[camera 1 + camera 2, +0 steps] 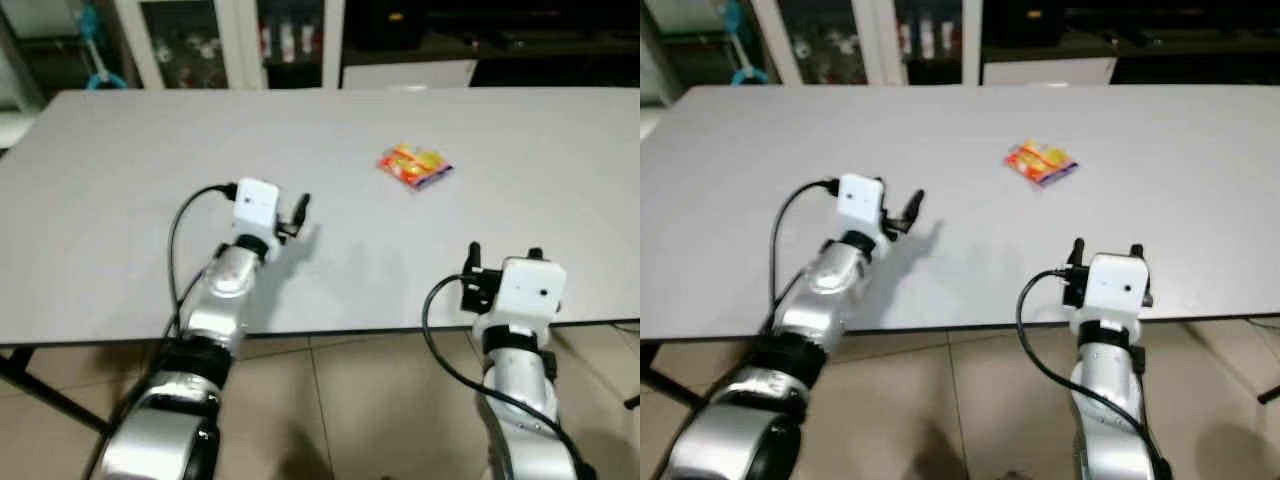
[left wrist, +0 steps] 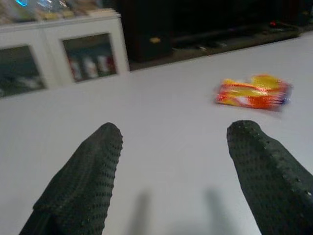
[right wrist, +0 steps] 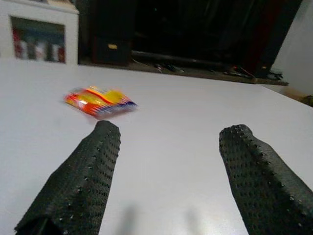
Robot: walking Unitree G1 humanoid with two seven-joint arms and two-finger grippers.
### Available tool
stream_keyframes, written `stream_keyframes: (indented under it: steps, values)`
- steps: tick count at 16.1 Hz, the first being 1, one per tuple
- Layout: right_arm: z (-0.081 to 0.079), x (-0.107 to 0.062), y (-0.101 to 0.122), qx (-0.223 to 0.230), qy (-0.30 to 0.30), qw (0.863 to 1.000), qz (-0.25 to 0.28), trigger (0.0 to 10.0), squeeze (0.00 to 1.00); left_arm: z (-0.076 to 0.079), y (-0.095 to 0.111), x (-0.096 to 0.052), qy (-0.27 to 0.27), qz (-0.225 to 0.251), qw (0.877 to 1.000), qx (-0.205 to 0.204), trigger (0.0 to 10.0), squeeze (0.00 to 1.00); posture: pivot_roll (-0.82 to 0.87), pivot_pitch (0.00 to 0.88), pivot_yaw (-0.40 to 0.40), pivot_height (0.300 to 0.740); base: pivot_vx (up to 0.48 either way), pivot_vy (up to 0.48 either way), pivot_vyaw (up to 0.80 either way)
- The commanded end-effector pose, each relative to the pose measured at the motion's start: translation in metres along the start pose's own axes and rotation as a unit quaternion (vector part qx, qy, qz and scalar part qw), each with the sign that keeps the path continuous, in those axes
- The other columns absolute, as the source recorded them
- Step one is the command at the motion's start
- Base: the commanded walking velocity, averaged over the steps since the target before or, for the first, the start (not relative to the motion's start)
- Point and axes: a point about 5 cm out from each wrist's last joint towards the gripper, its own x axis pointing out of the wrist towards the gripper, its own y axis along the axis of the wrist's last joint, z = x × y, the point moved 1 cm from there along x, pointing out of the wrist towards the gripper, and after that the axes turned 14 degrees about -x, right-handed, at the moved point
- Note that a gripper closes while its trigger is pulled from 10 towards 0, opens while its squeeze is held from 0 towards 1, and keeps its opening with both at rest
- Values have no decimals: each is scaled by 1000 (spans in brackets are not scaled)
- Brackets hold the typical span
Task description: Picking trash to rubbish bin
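A crumpled orange, yellow and red snack wrapper (image 1: pixel 415 165) lies flat on the grey table (image 1: pixel 120 180), a little right of the middle. My left gripper (image 1: pixel 297 212) hovers over the table to the wrapper's left and nearer me, fingers open and holding nothing. My right gripper (image 1: pixel 503 252) is over the table's near edge, nearer me than the wrapper and slightly to its right, open too. From the left wrist the wrapper (image 2: pixel 253 92) lies ahead beyond one black finger (image 2: pixel 266 166). In the right wrist view the wrapper (image 3: pixel 100 102) sits ahead past one finger (image 3: pixel 83 181).
White cabinets with glass doors (image 1: pixel 225 40) and dark furniture (image 1: pixel 480 35) stand behind the table's far edge. Tiled floor (image 1: pixel 370 400) lies below the near edge, and a black table leg (image 1: pixel 40 390) slants at the lower left.
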Motion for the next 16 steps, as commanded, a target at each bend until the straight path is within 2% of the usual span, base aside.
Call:
stream_keyframes:
  steps: [1,6,8,12,16]
  values:
    - [1,1,1,0,-3,1000,-1,10000,0,0,2,1,-5,-1,1000,9,10000,0,85,77,-1,740,341,0,0]
    - [0,2,-3,14,-10,1000,-15,10000,0,0,2,2,-9,-5,1000,11,10000,0,89,76,3,740,339,0,0]
    - [2,2,-2,-6,-13,1000,-12,10000,0,1,1,1,-11,-7,1000,13,10000,0,86,75,9,740,337,0,0]
    - [1,1,-3,-9,-14,1000,-15,10000,0,1,-1,1,-15,-13,1000,17,10000,0,85,75,11,740,331,0,0]
    - [-2,4,-2,3,-13,1000,-16,10000,0,0,1,0,-16,-2,1000,20,10000,0,90,74,9,740,127,0,0]
